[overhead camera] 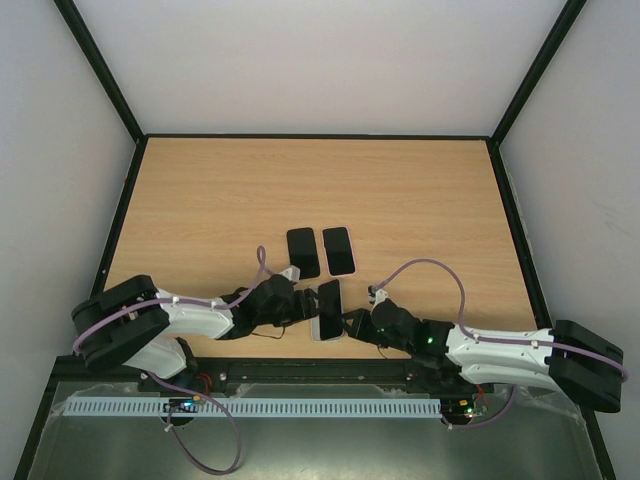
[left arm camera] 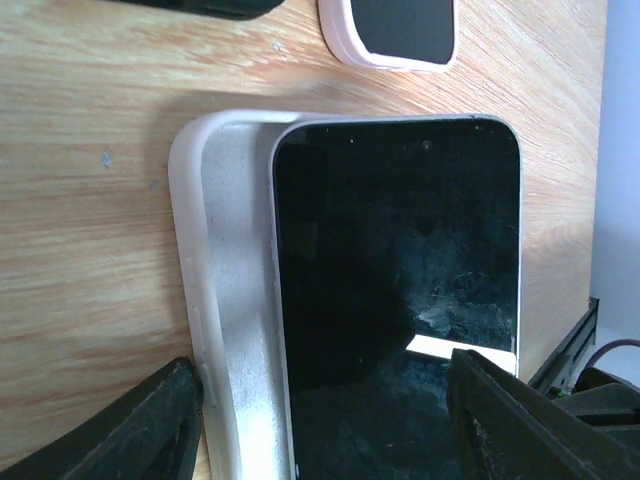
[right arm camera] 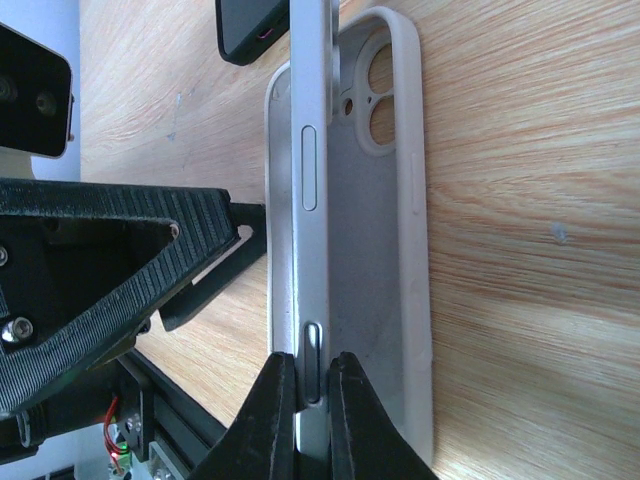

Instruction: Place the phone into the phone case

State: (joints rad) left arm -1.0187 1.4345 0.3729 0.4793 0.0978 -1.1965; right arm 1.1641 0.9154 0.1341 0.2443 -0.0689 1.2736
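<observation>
From above, the two arms meet over the near edge of the table (overhead camera: 420, 190). The phone (overhead camera: 329, 296) stands tilted, its lower edge in the white case (overhead camera: 327, 330), which lies flat on the wood. The left gripper (overhead camera: 298, 303) is at the left side of the case and the right gripper (overhead camera: 353, 322) at its right. Just beyond them, a dark phone (overhead camera: 303, 252) and a pink-rimmed phone (overhead camera: 339, 250) lie side by side.

The left wrist camera shows the case (left arm camera: 225, 300) open side up, with the phone (left arm camera: 400, 250) leaning in it, screen up. The left side of the phone sits inside the case and its right side is raised. The left gripper (left arm camera: 322, 400) is spread wide, one finger (left arm camera: 150, 430) by the left wall of the case and the other by the phone's right edge. I cannot tell whether they press.

The right wrist camera sees the phone (right arm camera: 310, 150) edge-on, with its side buttons facing the lens. It stands between the walls of the case (right arm camera: 385, 250). The right gripper (right arm camera: 312, 395) is narrow, its fingers (right arm camera: 270, 425) pinching the phone's raised edge. One left finger (right arm camera: 130, 260) reaches to one wall of the case.
</observation>
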